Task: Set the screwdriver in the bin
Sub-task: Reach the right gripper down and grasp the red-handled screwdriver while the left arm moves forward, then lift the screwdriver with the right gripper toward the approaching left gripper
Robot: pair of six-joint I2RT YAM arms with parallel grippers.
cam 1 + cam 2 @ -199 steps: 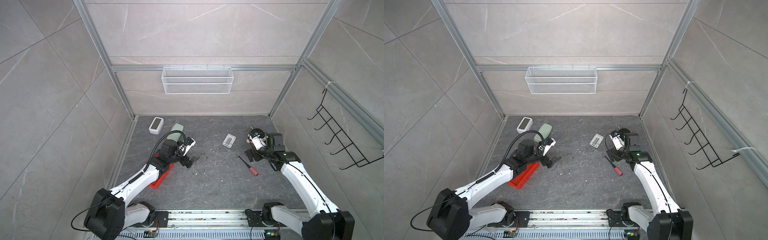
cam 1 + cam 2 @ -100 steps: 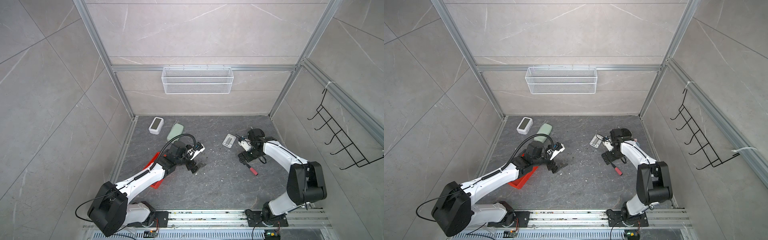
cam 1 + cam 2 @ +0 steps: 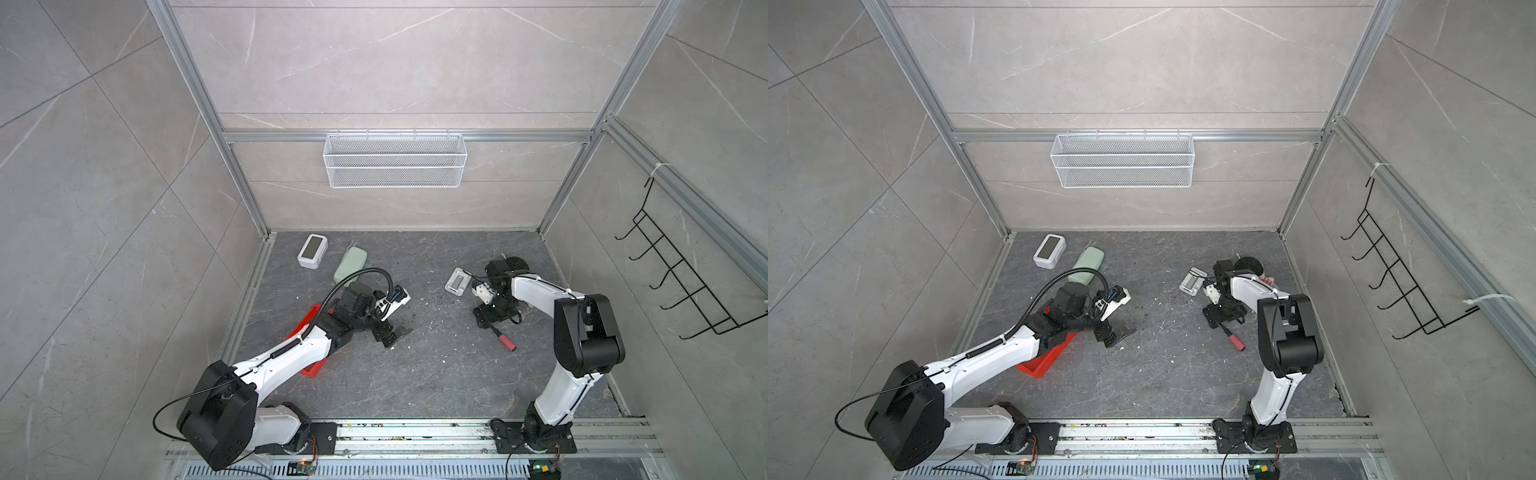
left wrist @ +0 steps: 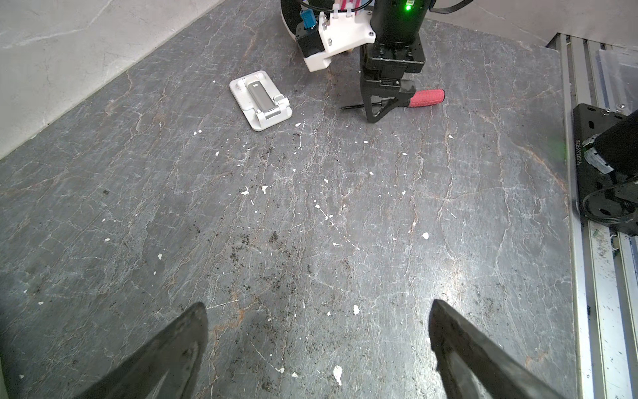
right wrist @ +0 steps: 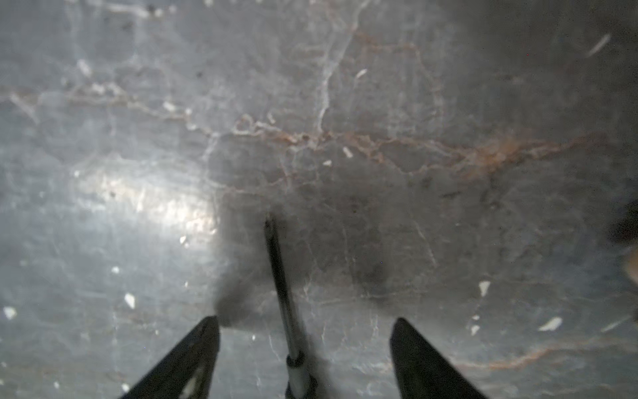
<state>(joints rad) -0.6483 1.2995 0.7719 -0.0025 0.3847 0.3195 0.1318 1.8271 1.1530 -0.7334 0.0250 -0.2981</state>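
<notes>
Top views first: the screwdriver [image 3: 500, 336] is seen lying flat on the worktop [image 3: 436, 374] at the right, red handle towards the near side. It is well apart from the bin [image 3: 316, 368], which sits at the left, half hidden under the left arm. The right hand [image 3: 484, 323] is set low over the shaft. The left hand [image 3: 392, 334] is held released and empty just right of the bin.

Over to the left wrist view: the right hand [image 4: 376, 112] is shown straddling the thin shaft close to the handle, tips down at the worktop. The left hand's own fingers [image 4: 186, 345] are spread wide around nothing.

Right wrist view now: the shaft [image 5: 279, 273] is caught running between the two fingers [image 5: 193, 349], with a gap on each side. So that hand is judged released, with nothing clamped yet.

Trouble could be expected here. A slim round shaft may be rolled or squeezed out as the hand is clenched. With the grip on the shaft, the tool could be tipped by its heavier handle. The way to the bin is also crowded by the left arm.
</notes>
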